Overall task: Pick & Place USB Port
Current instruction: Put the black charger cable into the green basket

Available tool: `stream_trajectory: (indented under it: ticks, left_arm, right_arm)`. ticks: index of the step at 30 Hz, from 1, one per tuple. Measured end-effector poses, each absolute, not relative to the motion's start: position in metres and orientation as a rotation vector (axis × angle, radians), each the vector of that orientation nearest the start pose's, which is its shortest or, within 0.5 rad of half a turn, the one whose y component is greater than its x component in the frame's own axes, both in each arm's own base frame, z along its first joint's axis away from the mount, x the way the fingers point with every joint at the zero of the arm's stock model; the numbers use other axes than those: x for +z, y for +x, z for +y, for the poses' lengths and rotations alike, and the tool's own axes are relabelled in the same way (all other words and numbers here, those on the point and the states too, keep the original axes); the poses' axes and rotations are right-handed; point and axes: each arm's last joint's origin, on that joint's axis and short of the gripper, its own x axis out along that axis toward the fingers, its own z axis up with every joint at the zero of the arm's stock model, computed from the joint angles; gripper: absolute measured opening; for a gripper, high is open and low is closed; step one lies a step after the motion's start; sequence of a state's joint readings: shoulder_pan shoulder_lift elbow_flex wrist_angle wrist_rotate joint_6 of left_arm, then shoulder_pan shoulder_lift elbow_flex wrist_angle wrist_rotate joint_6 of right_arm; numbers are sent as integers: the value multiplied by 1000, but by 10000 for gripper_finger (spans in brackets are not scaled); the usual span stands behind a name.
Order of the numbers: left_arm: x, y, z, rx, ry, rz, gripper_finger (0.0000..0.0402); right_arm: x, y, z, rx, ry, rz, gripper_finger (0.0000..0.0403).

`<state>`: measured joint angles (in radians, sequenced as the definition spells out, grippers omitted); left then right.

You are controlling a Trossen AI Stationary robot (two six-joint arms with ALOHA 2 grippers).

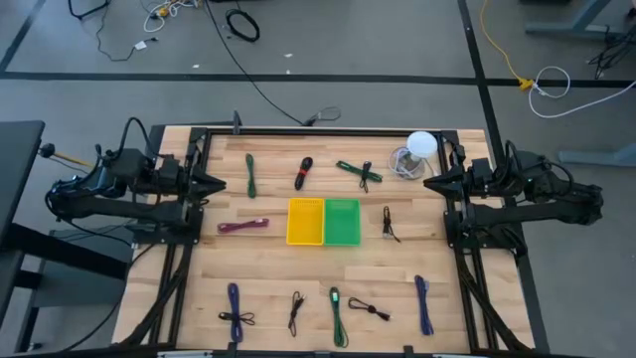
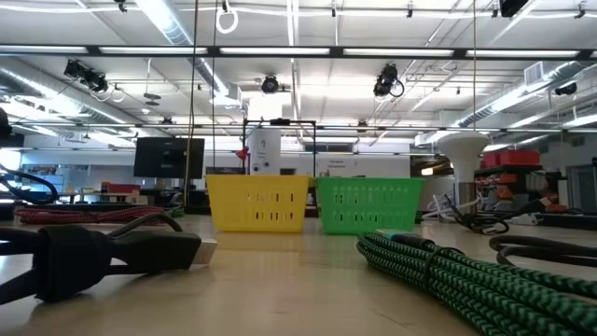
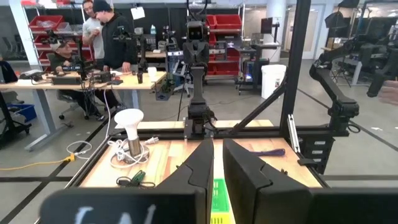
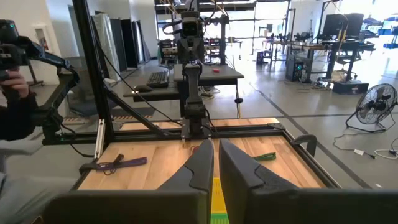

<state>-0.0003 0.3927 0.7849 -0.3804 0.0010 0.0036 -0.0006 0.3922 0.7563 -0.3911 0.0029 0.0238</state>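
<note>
A yellow bin (image 1: 305, 221) and a green bin (image 1: 342, 221) stand side by side at the table's middle; both show in the low view (image 2: 258, 203) (image 2: 368, 204). Several coiled cables lie flat around them, among them a red-black one (image 1: 303, 173), a maroon one (image 1: 243, 226) and a black one (image 1: 390, 223). A black plug with a metal end (image 2: 121, 252) lies close to the low camera. My left gripper (image 1: 217, 183) hovers at the table's left edge, shut and empty. My right gripper (image 1: 431, 183) hovers at the right edge, shut and empty.
A white lamp (image 1: 421, 146) on a coiled cord stands at the far right corner. Green cables (image 1: 250, 175) (image 1: 359, 172) lie along the far side. Blue, black and green cables (image 1: 235, 303) (image 1: 338, 315) (image 1: 424, 303) lie along the near edge. People stand beyond the table (image 3: 102, 31).
</note>
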Motion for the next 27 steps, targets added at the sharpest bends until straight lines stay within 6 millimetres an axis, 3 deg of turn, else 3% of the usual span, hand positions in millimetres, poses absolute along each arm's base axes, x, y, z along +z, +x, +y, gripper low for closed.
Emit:
stream_trajectory:
  ticks: [7,15,23,27]
  left_arm:
    - [362,76,1,19,8,-88,39]
    - [372,86,1,22,-48,-176,39]
    - [369,121,7,250,-79,-138,39]
    - [360,141,9,314,-82,-63,39]
  right_arm:
    - [347,80,0,-11,-5,6,32]
    - [364,79,0,-11,35,-171,32]
    - [374,77,-3,-79,100,-274,32]
    - [367,78,-3,-103,159,-212,32]
